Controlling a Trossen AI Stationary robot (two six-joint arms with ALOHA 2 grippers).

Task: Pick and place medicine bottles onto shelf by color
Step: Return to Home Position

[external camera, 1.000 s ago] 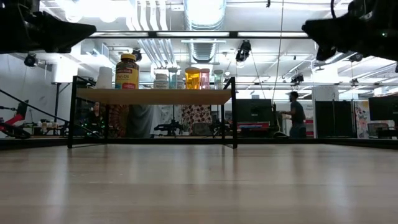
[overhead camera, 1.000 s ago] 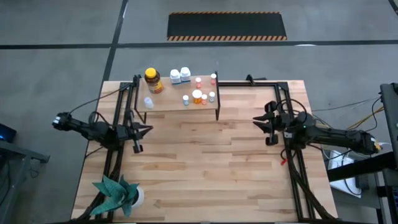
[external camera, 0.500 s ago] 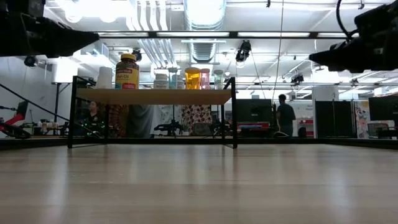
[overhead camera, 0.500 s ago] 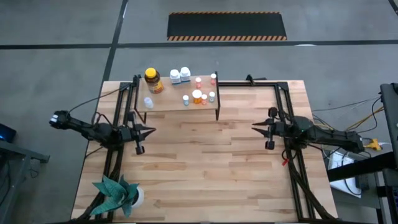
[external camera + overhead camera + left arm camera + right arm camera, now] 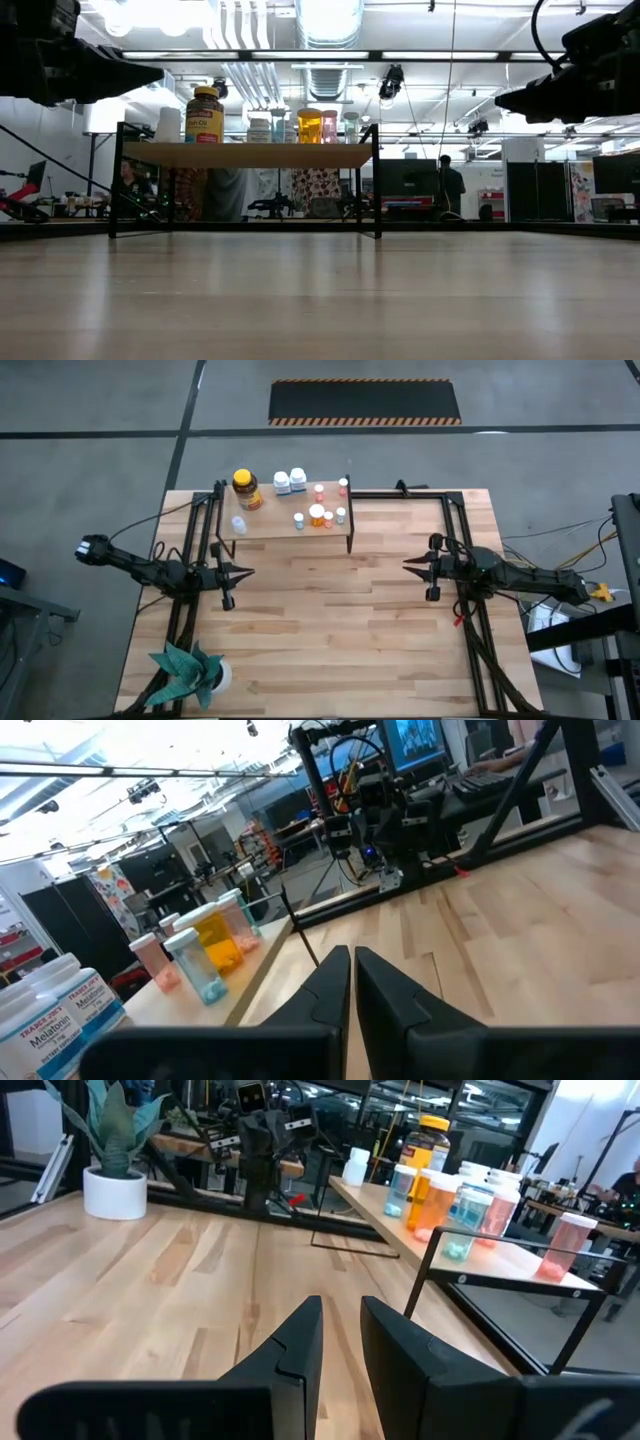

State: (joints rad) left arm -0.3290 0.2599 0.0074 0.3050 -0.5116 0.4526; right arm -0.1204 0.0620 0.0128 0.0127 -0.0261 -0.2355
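All the medicine bottles stand upright on the shelf, a light-wood board on black legs at the table's far side. They include an amber jar with a yellow lid, white bottles, an orange one, pink ones and a pale-blue one. My left gripper hovers level near the shelf's front left leg, shut and empty. My right gripper hovers level to the shelf's right. Its fingers stand a narrow gap apart with nothing between them.
A white pot with a green plant stands at the table's near left corner. Black frame rails run along the left and right sides of the table. Bare wood lies between the two grippers. A person stands in the room beyond.
My right gripper has sunk and tipped from a raised slant to level, turning its wrist toward the table's middle. My left gripper has tipped slightly lower. No bottle has moved.
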